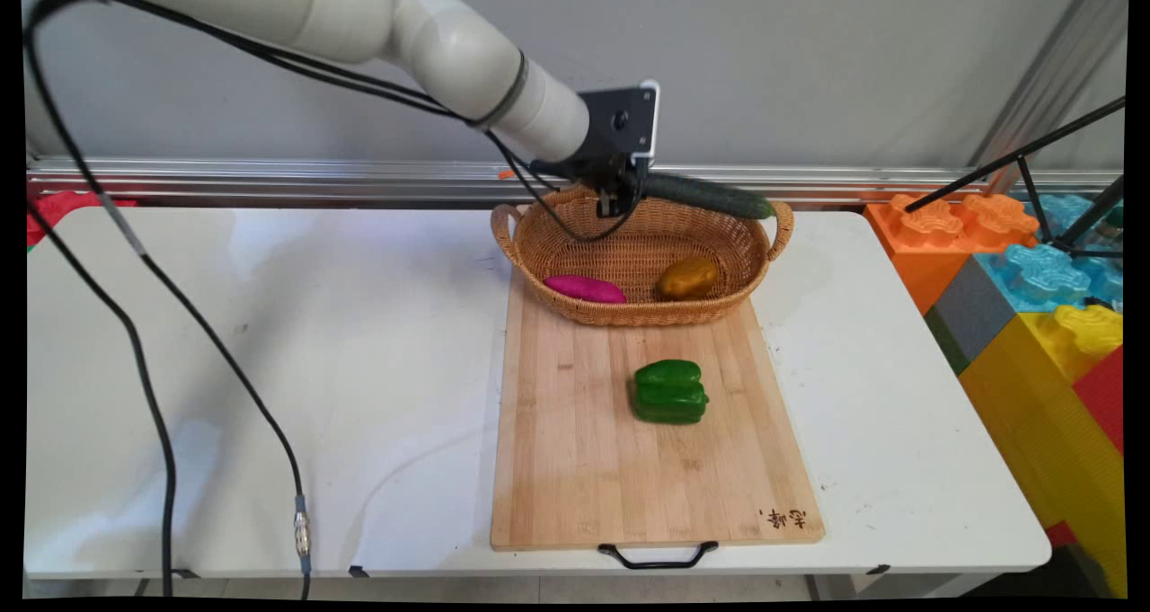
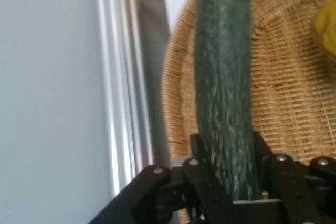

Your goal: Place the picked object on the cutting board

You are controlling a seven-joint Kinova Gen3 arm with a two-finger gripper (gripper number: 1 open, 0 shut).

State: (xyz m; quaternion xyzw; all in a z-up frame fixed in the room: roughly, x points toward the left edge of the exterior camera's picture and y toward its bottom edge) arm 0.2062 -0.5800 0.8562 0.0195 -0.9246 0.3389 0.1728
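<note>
We see the white table (image 1: 269,351) first, with a wooden cutting board (image 1: 575,450) lying right of its centre, black handle at the near edge. At the board's twelve o'clock end sits a wicker basket (image 1: 629,311), its base resting on the board. Above the basket's far rim the gripper (image 1: 618,197) is clamped on a long dark green cucumber (image 1: 710,197), which it holds by one end; the rest points toward three o'clock, level over the rim and clear of the basket floor. Our hand view shows the cucumber (image 2: 223,103) pinched between the fingers (image 2: 202,182). A green bell pepper (image 1: 669,392) lies mid-board. Inside the basket, a magenta sweet potato (image 1: 584,288) rests at seven o'clock and a brown potato (image 1: 687,278) at four o'clock
</note>
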